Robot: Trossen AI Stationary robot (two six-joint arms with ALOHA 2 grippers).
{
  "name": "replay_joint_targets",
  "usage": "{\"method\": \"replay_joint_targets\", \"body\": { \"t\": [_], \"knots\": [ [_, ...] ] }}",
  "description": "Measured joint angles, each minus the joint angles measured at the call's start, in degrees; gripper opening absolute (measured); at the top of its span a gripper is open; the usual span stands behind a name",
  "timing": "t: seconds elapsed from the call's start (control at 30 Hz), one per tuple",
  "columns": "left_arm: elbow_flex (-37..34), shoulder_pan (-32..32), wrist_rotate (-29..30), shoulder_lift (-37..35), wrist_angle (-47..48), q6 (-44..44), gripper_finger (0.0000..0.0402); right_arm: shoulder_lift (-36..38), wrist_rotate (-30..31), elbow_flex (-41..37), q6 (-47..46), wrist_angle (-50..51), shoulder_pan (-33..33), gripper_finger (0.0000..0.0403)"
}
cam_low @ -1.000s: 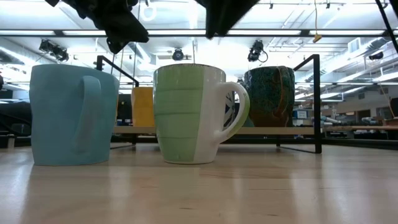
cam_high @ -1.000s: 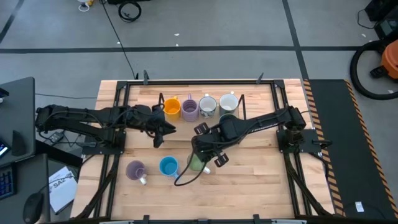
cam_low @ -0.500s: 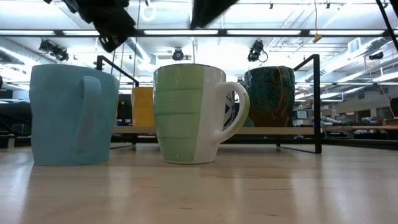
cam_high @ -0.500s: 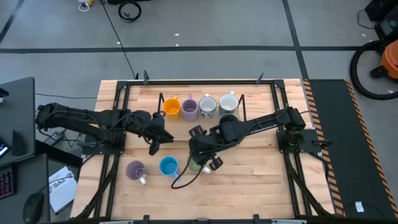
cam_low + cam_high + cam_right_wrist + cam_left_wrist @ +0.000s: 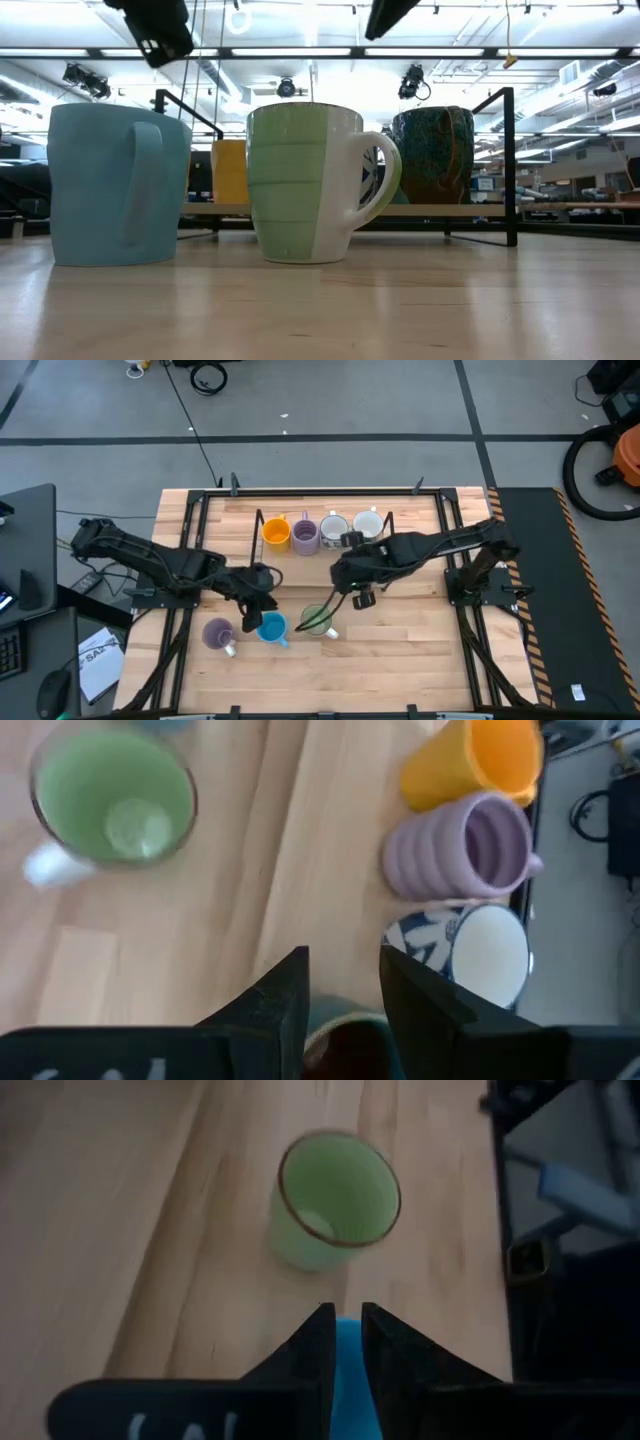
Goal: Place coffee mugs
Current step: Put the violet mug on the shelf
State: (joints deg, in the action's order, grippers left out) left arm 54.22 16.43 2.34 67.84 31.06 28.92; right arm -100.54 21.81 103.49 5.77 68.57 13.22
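We count five mugs racked far [image 5: 320, 532] and three near [image 5: 268, 628]; left gripper [image 5: 262, 604] nearly clenched, right gripper [image 5: 352, 592] parted, both empty.

Counting eight mugs on the table: orange [image 5: 276, 532], purple [image 5: 305, 536], white patterned [image 5: 333, 530] and pale white [image 5: 367, 523] in a row, dark one [image 5: 433, 155] close by, then lavender [image 5: 219, 633], blue [image 5: 271, 627], green [image 5: 318, 620] out front. Two arms, one wire frame [image 5: 258, 522]
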Motion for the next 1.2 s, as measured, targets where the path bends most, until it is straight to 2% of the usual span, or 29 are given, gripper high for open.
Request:
{"method": "replay_joint_targets", "body": {
  "t": [0.17, 0.27, 0.4, 0.53, 0.67, 0.83, 0.9, 1.03, 1.2],
  "knots": [
    [6.4, 1.5, 0.2, 4.8, 9.6, -3.0, 0.0053, 6.4, -0.3, -10.2, -2.0, -8.5, 1.3, 0.0128],
    [7.4, 1.6, 0.4, 6.2, 10.9, -3.7, 0.0058, 9.7, -0.2, -16.7, -2.7, -13.2, 1.8, 0.0128],
    [7.4, 1.1, 0.4, 7.1, 11.4, -2.6, 0.0086, 12.9, -0.5, -24.2, -2.6, -20.6, 2.2, 0.0128],
    [7.4, 0.1, 0.2, 7.7, 12.7, -0.9, 0.0125, 13.7, -4.1, -27.7, -2.7, -25.0, 2.1, 0.0128],
    [7.4, 0.6, -5.7, 8.0, 15.0, 0.8, 0.0146, 12.8, -5.6, -27.8, -4.1, -25.1, 2.1, 0.0128],
    [7.4, 2.7, -15.0, 7.9, 19.9, 5.4, 0.0148, 12.4, -3.9, -27.8, -3.6, -24.9, 2.5, 0.0128],
    [7.5, 4.1, -16.6, 7.7, 23.0, 8.2, 0.0148, 12.4, -3.5, -27.8, -3.7, -24.1, 2.5, 0.0128],
    [7.3, 7.7, -15.0, 7.8, 30.9, 15.5, 0.0148, 12.4, -3.2, -27.8, -3.0, -24.4, 2.3, 0.0128],
    [7.2, 14.5, -5.3, 7.4, 38.1, 25.2, 0.0148, 12.4, -3.3, -27.8, -0.2, -26.3, 2.4, 0.0128]
  ]
}}
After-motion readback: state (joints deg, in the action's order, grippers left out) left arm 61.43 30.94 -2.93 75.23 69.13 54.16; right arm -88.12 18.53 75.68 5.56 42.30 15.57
